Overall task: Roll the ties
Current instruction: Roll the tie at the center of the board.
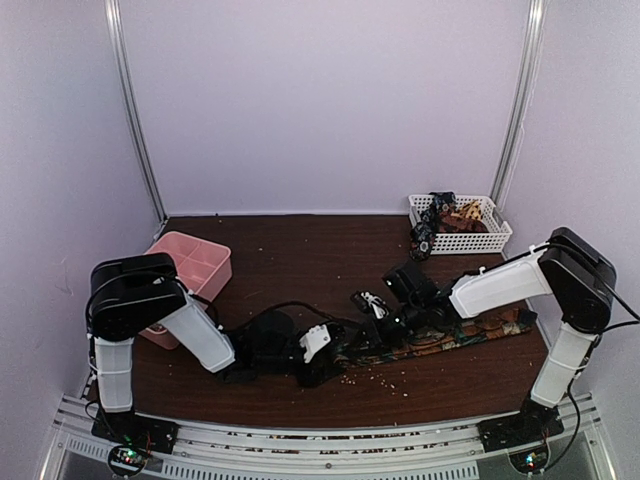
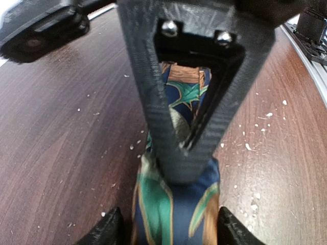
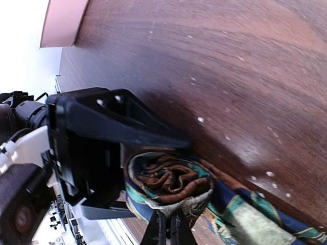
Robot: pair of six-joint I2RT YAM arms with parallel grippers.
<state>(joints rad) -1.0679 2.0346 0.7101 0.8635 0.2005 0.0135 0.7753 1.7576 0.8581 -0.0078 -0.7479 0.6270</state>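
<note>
Right wrist view: the right gripper [image 3: 167, 232] is cut off by the bottom edge. Only its two thin fingertips show, pressed together on a fold at the lower edge of the tie [image 3: 171, 179]. This end of the tie is wound into a small coil, brown at the centre with green and blue outer layers. The rest of it runs flat toward the lower right corner and out of frame. A large black finger frame of the left gripper fills the left middle beside the coil, so what lies behind it cannot be told.

Left wrist view: the left gripper [image 2: 171, 230] shows only as two black fingertips at the bottom edge. They stand apart with the blue, green and orange fabric between them; whether they touch it is unclear. A black triangular finger of the right gripper stands in the centre with the coil showing below it, and the flat tie beyond shows through the finger's open middle.

Top external view: both grippers meet low centre on the dark wooden table [image 1: 300, 260], too dark and small to read. The flat tie stretches right, under the right arm. Pale crumbs [image 1: 380, 378] lie just below it. A pink compartment box [image 1: 195, 262] sits at left, partly behind the left arm. A white basket [image 1: 470, 242] holding more ties [image 1: 445, 212] sits at upper right.
</note>
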